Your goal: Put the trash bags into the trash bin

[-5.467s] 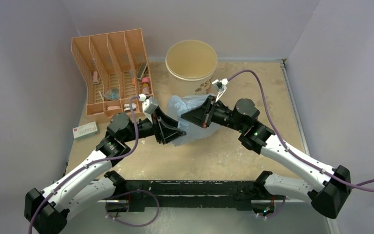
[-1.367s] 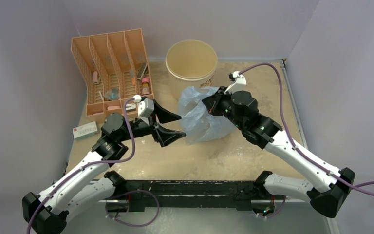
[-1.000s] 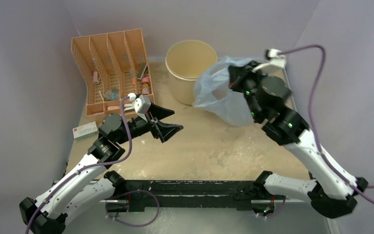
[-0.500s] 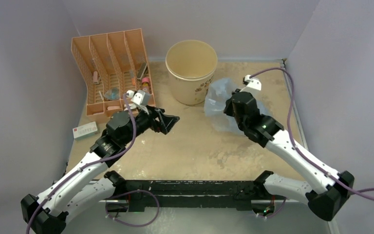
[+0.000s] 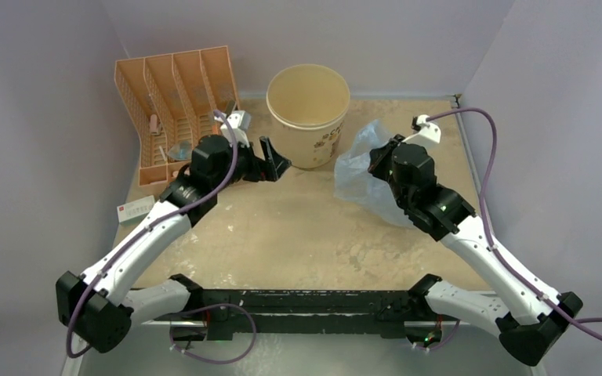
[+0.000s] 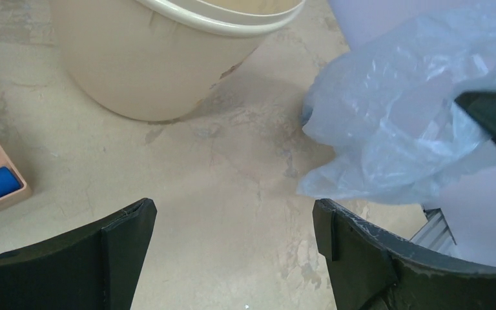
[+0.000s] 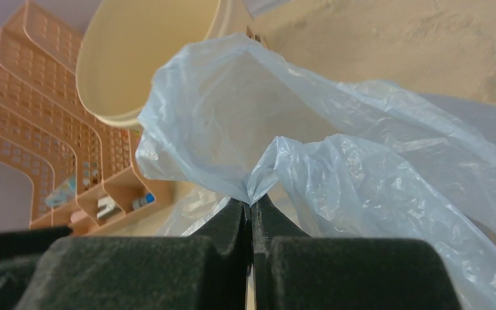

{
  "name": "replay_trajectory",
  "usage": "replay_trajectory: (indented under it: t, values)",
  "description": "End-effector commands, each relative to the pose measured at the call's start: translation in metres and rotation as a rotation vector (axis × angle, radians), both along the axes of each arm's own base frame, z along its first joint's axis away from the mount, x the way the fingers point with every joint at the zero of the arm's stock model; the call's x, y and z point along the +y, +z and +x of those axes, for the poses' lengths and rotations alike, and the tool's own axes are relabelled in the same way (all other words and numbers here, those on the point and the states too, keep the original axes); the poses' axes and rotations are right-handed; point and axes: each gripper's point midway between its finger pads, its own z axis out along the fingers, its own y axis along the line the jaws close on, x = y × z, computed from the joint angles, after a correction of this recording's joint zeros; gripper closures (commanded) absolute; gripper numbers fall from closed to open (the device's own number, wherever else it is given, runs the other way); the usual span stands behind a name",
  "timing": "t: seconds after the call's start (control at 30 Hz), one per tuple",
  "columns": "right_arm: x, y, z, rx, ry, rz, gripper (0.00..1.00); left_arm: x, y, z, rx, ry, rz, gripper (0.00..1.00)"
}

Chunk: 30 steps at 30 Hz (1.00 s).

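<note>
The light-blue crinkly trash bag (image 5: pixel 360 168) hangs to the right of the cream trash bin (image 5: pixel 309 113), beside it and not in it. My right gripper (image 5: pixel 378 159) is shut on a pinched fold of the bag (image 7: pixel 310 161), which fills the right wrist view; the bin (image 7: pixel 148 58) lies beyond it there. My left gripper (image 5: pixel 273 160) is open and empty, just left of the bin's base. In the left wrist view (image 6: pixel 232 213) the bin (image 6: pixel 155 58) is ahead at upper left and the bag (image 6: pixel 413 129) at right.
The orange slotted organizer rack (image 5: pixel 174 113) with small items stands at the back left, close behind my left arm. A small white box (image 5: pixel 135 210) lies at the table's left edge. Purple walls close in the back and sides.
My right gripper carried the bag from over the table's middle, swung it up and right past the bin, then lowered it to the bin's right. My left gripper let go and moved toward the bin.
</note>
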Motion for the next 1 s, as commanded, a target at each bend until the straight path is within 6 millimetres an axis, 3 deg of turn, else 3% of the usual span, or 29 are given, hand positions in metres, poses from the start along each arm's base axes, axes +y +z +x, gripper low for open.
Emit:
replay_trajectory:
  t: [0.0,0.1,0.23,0.43,0.63,0.8,0.97]
  values:
    - [0.014,-0.003,-0.001,-0.001,0.064,0.060,1.00,0.008,0.027,0.030,0.041,0.003,-0.100,0.07]
    - [0.020,0.000,-0.005,-0.013,0.110,0.071,1.00,0.029,0.043,0.063,0.072,0.073,-0.165,0.09]
    - [0.018,0.000,-0.007,-0.022,0.111,0.059,1.00,0.035,0.070,0.096,0.009,0.105,-0.192,0.09]
    - [0.026,-0.002,-0.010,-0.006,0.154,0.077,1.00,0.032,0.060,0.150,0.049,0.154,-0.122,0.13]
    - [0.028,0.000,-0.017,-0.016,0.171,0.131,1.00,0.037,0.024,0.188,0.145,0.216,-0.001,0.20]
    - [0.024,-0.004,-0.018,-0.009,0.160,0.109,1.00,0.037,0.013,0.200,0.151,0.224,0.032,0.23]
    - [0.032,-0.005,-0.017,0.003,0.192,0.111,1.00,0.026,-0.003,0.202,0.159,0.137,0.080,0.35]
